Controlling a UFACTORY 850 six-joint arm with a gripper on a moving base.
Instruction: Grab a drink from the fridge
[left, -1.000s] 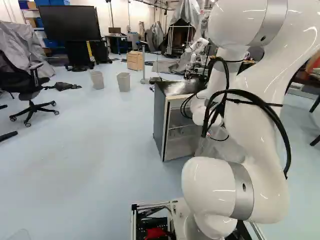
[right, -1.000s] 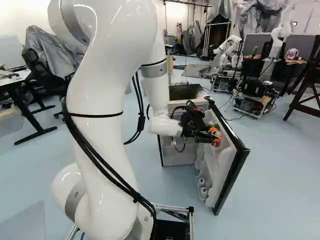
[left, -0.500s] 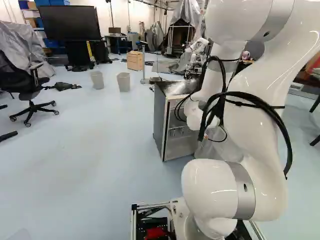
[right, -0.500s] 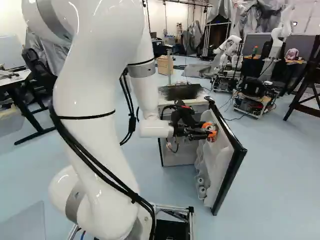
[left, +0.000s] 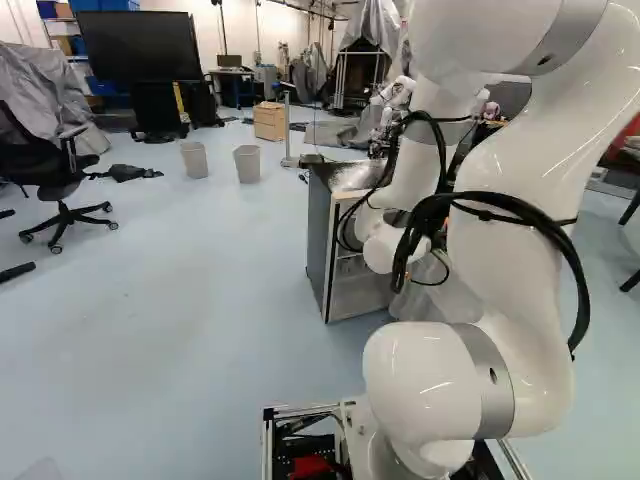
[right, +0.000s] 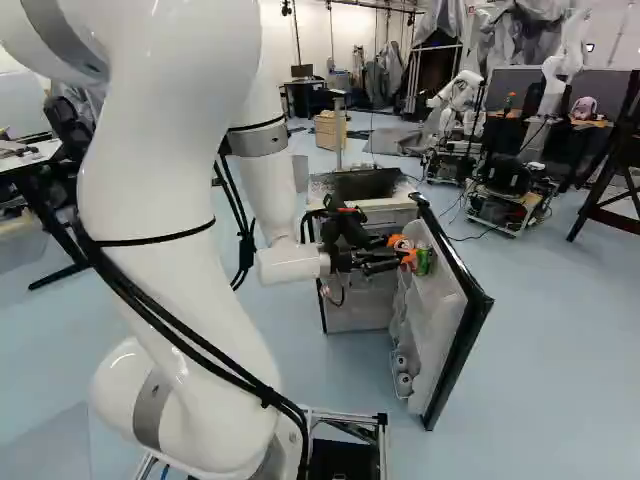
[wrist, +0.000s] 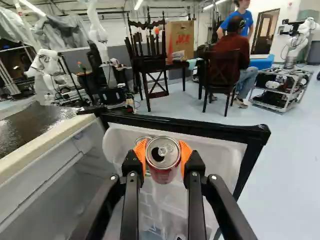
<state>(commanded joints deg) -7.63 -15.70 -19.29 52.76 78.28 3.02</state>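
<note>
Red drink can clamped between the gripper's orange pads.
It's by the inner side of the open fridge door. Right base view adds a green can beside the pads; left base view loses the gripper behind the arm (bad angle). Fridge on pale blue floor, office chair well apart. Wrist view: second can lid, mostly hidden.

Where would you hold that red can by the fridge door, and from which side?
I'd grip the red can by its round body just below the rim, with pads on opposite sides, coming from the inner side of the open door. The lid faces that way, and the curved wall should centre between the pads. The gripper holds it so.
</note>
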